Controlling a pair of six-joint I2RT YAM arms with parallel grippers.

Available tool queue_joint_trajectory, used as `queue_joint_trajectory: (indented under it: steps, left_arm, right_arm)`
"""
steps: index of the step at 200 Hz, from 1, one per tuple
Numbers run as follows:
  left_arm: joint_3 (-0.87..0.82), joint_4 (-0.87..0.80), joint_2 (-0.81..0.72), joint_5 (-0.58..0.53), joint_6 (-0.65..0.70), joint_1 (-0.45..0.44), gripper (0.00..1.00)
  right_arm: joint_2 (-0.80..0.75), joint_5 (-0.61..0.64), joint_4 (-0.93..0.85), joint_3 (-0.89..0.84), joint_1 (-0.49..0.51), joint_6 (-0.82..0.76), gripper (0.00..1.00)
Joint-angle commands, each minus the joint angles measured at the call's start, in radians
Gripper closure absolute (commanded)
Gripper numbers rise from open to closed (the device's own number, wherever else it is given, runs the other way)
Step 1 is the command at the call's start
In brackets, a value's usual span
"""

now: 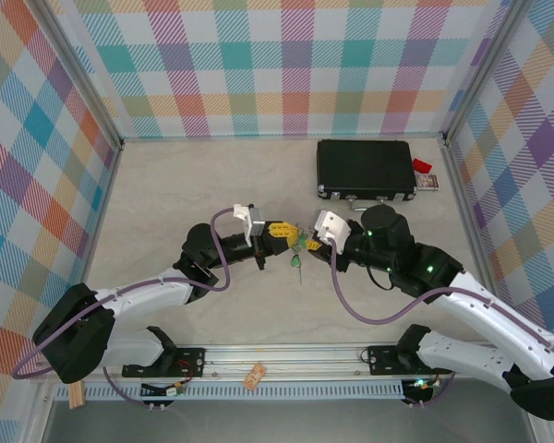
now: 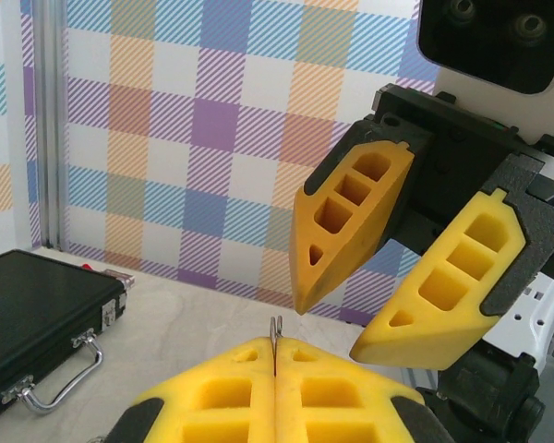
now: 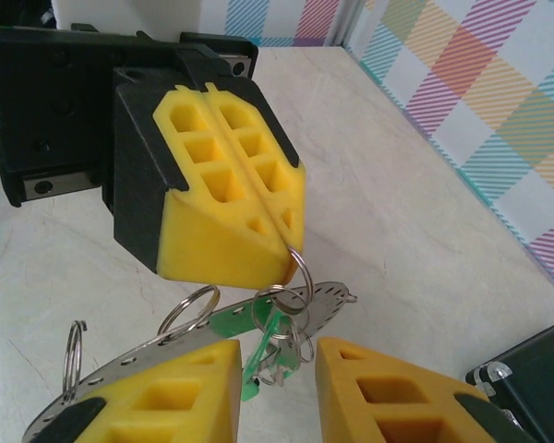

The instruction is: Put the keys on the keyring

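Threading job under way: the keyring [image 3: 323, 303], a flat grey perforated band, is hanging above the table [image 1: 166, 203], well clear of the black case [image 1: 365, 171] on its arm-base side. A green key [image 3: 258, 358] is dangling from the band. The left gripper [image 3: 282, 251] is clenching its pads on a thin wire loop [image 3: 298, 268] at the band's edge. Facing it from the case's side, the right gripper [image 2: 328, 332] is holding its jaws parted, bracketing the key without visibly pressing on anything. At least one key appears to be on. Two spare loops [image 3: 189, 309] farther along the band are showing nothing, so more threading is probably waiting. How many keys remain cannot be told.
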Motion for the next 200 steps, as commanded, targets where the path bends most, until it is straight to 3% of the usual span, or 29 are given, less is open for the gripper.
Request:
queue_joint_trajectory:
  steps: [1, 95, 128, 170, 200]
  left_arm:
    - [0.008, 0.07, -0.008, -0.002, -0.001, 0.009, 1.0]
    - [0.008, 0.069, -0.026, -0.016, -0.001, 0.008, 1.0]
    - [0.008, 0.077, -0.039, -0.016, -0.007, 0.01, 1.0]
    - [0.009, 0.087, -0.047, -0.003, -0.022, 0.008, 1.0]
    - [0.006, 0.104, -0.054, -0.005, -0.035, 0.008, 1.0]
  right_arm:
    - [0.004, -0.035, 0.04, 0.021, 0.008, -0.01, 0.72]
    - [0.025, -0.018, 0.03, -0.024, 0.008, 0.041, 0.71]
    - [0.021, 0.0, 0.051, -0.052, 0.006, 0.079, 0.64]
    - [0.01, -0.023, 0.101, -0.084, 0.007, 0.095, 0.71]
    - [0.028, -0.032, 0.11, -0.084, 0.007, 0.097, 0.82]
